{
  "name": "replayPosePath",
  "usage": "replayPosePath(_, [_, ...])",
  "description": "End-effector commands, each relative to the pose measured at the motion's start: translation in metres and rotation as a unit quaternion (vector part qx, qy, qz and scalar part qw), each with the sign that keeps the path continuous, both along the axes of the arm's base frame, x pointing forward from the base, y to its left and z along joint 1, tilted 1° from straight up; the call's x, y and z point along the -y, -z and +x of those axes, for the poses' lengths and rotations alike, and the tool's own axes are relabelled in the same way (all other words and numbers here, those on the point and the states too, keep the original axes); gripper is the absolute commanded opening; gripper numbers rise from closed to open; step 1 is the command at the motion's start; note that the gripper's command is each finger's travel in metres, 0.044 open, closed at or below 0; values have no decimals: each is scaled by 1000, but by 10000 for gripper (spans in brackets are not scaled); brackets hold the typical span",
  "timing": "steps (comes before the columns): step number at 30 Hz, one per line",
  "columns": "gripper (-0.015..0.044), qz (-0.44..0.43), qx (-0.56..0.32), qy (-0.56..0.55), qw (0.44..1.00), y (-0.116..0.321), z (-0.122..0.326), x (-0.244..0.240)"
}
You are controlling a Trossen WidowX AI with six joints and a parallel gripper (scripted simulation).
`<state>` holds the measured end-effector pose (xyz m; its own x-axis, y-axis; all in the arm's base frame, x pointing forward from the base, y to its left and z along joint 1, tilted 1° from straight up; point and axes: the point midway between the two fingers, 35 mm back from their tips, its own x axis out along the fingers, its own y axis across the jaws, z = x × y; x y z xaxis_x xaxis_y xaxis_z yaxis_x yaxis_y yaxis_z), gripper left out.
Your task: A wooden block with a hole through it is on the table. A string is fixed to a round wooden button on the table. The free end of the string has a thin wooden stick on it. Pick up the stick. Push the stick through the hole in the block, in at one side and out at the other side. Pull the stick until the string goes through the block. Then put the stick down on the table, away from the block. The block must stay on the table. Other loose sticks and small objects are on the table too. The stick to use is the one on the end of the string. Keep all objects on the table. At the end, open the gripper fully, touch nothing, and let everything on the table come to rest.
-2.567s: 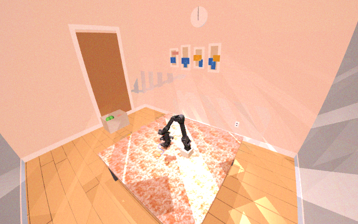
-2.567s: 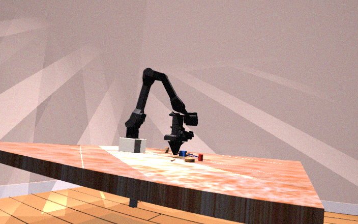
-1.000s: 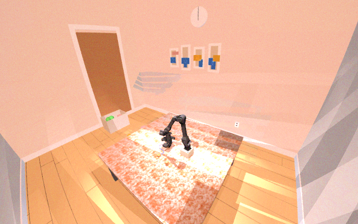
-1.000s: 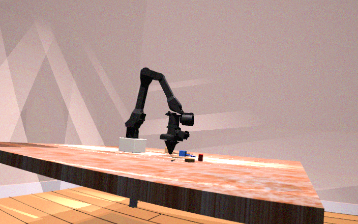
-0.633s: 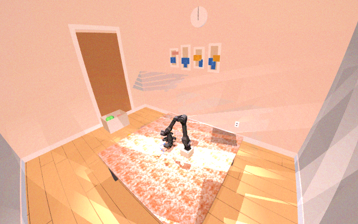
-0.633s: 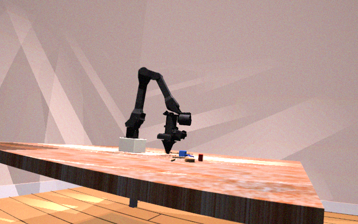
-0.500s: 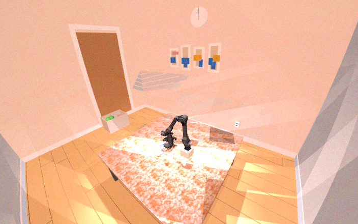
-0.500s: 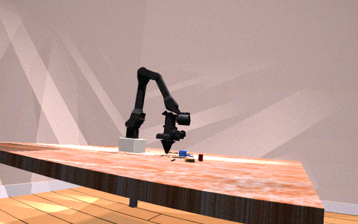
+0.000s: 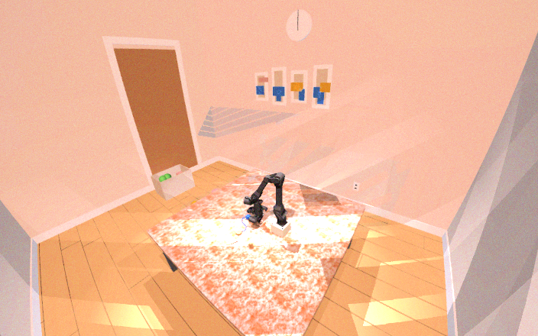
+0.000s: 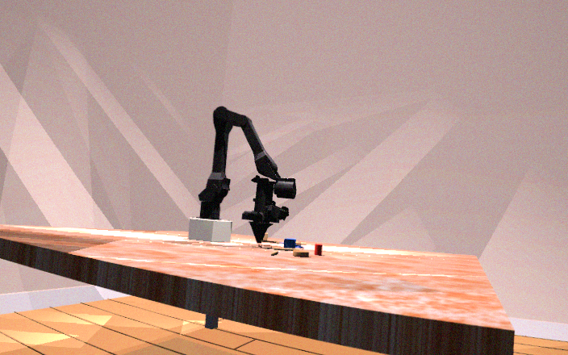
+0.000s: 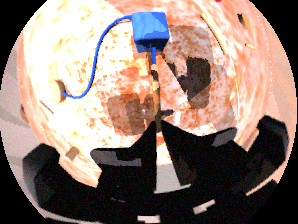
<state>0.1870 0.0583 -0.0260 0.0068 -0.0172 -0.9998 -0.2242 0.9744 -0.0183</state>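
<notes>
- Pinching the stick [image 11: 155,92] between the jaws, low in the middle.
- Blue block [image 10: 290,242] [image 11: 150,29] sitting at the top middle, blue string [image 11: 96,59] curving left.

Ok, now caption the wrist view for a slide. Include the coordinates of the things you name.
Gripper [image 9: 256,222] [image 10: 259,244] [image 11: 157,123] shut on the stick [image 11: 155,92], blue string [image 11: 96,55] running from button [image 11: 58,92] to block [image 9: 247,217] [image 10: 290,242] [image 11: 150,27] and out its near side.
</notes>
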Motion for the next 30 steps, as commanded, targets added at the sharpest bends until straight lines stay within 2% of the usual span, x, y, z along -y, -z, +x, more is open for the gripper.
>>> replayPosePath(1, [0, 1, 4, 1, 1000, -1, -6, 1])
replayPosePath(30, [0, 4, 4, 0, 1000, 13, -29, 8])
